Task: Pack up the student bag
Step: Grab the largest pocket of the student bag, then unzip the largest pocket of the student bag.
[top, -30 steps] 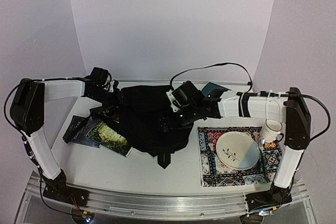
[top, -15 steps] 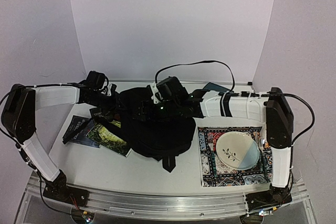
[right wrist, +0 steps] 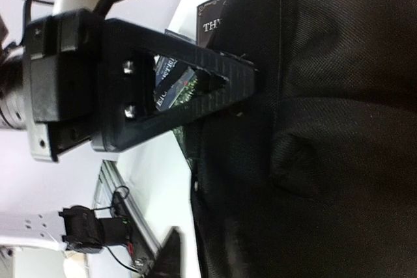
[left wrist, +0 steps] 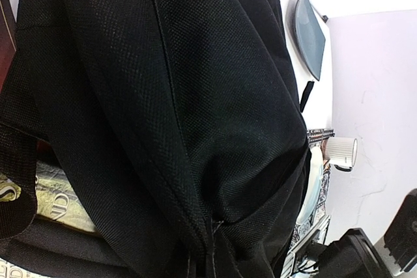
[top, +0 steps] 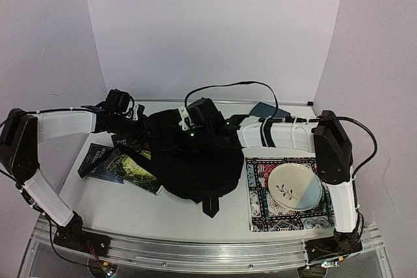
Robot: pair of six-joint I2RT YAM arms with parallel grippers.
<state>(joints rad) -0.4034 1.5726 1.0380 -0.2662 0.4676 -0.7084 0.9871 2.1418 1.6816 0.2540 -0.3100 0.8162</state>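
Observation:
The student bag (top: 195, 161), a big soft black backpack, lies in the middle of the table and fills both wrist views (left wrist: 163, 115) (right wrist: 313, 128). My left gripper (top: 144, 129) is at the bag's upper left edge, shut on a pinch of fabric that gathers into a fold at the bottom of the left wrist view. My right gripper (top: 176, 133) reaches over the top of the bag close beside the left one, its jaws open over the black fabric. The left gripper's black finger (right wrist: 189, 89) shows in the right wrist view.
Books (top: 127, 166) lie partly under the bag's left side. A plate (top: 294, 185) rests on a patterned tray (top: 260, 216) at the right, with a white mug (left wrist: 341, 151) beyond it. A teal flat object (top: 267, 110) sits behind the bag.
My right arm has swung left across the bag and its gripper is still open at the fabric. The left gripper has closed at the bag's edge. The right arm now hides the mug from above.

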